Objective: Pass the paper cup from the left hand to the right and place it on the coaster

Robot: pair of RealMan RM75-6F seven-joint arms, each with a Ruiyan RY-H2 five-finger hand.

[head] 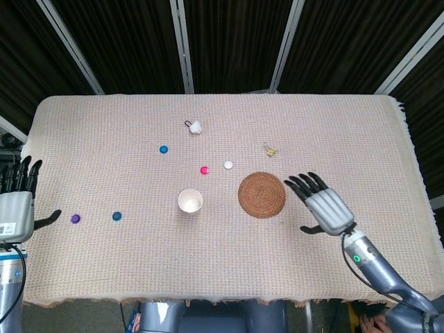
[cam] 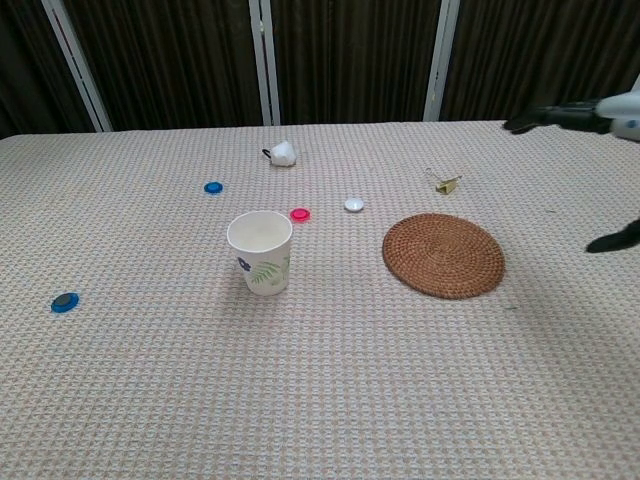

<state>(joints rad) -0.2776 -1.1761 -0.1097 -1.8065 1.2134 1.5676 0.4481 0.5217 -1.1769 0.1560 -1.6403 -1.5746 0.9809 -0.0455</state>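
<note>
The white paper cup with a green leaf print stands upright on the table, left of the round woven coaster. Nothing holds it. My left hand hangs at the table's far left edge, fingers spread, empty; the chest view does not show it. My right hand hovers just right of the coaster, fingers spread, empty. In the chest view only the right hand's fingertips show at the right edge.
Small caps lie scattered: blue, pink, white, dark blue, purple. A white lump sits at the back, a gold clip behind the coaster. The table is covered by a beige woven cloth.
</note>
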